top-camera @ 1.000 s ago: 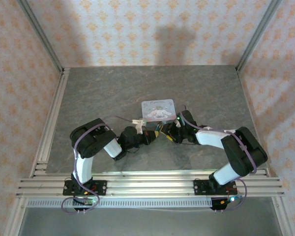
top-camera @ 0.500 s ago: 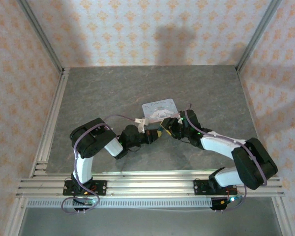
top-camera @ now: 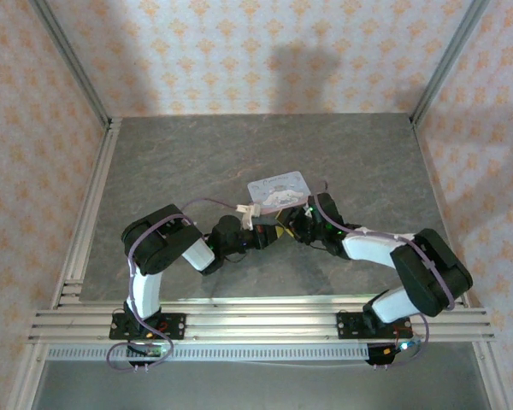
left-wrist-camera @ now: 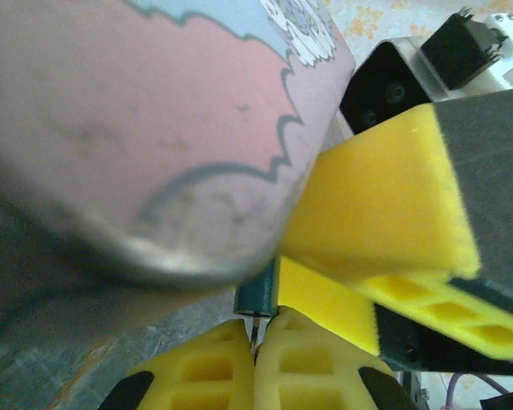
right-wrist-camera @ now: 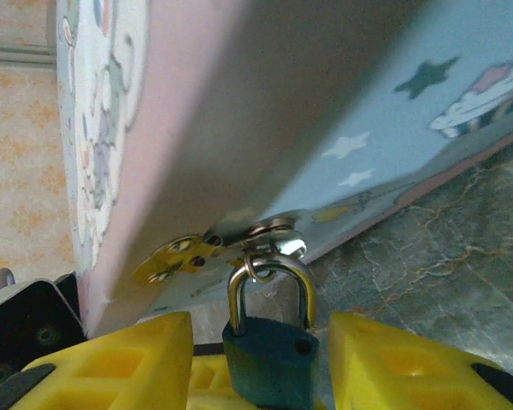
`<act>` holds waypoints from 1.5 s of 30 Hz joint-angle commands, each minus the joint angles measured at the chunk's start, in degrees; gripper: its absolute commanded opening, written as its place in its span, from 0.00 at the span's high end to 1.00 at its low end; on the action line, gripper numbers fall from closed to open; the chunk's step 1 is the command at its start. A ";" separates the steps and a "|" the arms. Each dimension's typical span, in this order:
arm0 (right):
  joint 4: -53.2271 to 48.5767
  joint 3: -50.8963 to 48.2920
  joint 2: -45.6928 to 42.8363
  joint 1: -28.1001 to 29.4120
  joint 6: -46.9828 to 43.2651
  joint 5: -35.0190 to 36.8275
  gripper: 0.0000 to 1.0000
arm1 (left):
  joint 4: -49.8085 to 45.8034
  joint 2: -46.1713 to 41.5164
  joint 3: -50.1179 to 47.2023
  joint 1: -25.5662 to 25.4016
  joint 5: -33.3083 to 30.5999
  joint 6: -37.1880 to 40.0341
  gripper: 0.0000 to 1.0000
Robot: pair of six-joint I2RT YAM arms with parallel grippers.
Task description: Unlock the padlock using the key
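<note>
Two robot arms meet over a pale blue rectangular tin with a cartoon-printed lid (top-camera: 280,188), which sits askew on the grey stone-patterned table (top-camera: 197,154). A small dark bluish padlock with a silvery shackle (right-wrist-camera: 269,354) is hooked through the tin's brass-coloured hasp (right-wrist-camera: 239,239). The right gripper (right-wrist-camera: 261,329) straddles the padlock body, its yellow fingers (right-wrist-camera: 111,363) parted with a gap on either side. The left gripper (left-wrist-camera: 256,346), fingers pressed together, pinches a thin metal key (left-wrist-camera: 255,326) whose tip meets the padlock's base.
</note>
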 commanded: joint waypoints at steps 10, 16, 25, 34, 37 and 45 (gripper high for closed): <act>5.29 -1.91 0.47 2.11 -0.33 3.57 0.91 | 0.51 -1.81 1.56 0.27 0.83 -0.21 1.00; -0.72 -1.10 -2.88 2.20 -2.40 5.86 0.95 | -1.89 -1.92 1.36 0.27 -0.86 0.46 1.00; -3.92 -0.83 -6.03 1.99 -3.41 7.57 0.58 | -0.12 -1.49 1.45 0.27 0.10 -1.20 1.00; -11.52 -1.53 -14.41 -2.98 -5.73 11.40 0.59 | -3.64 -1.92 0.10 2.30 3.08 -0.58 1.00; -13.27 -3.20 -15.37 -3.94 -5.13 13.60 0.64 | -4.86 -4.82 -0.98 3.85 5.06 -0.57 1.00; -6.86 -5.29 -8.89 -4.19 -5.93 8.59 0.88 | -13.88 -9.14 0.10 8.08 13.19 1.46 1.00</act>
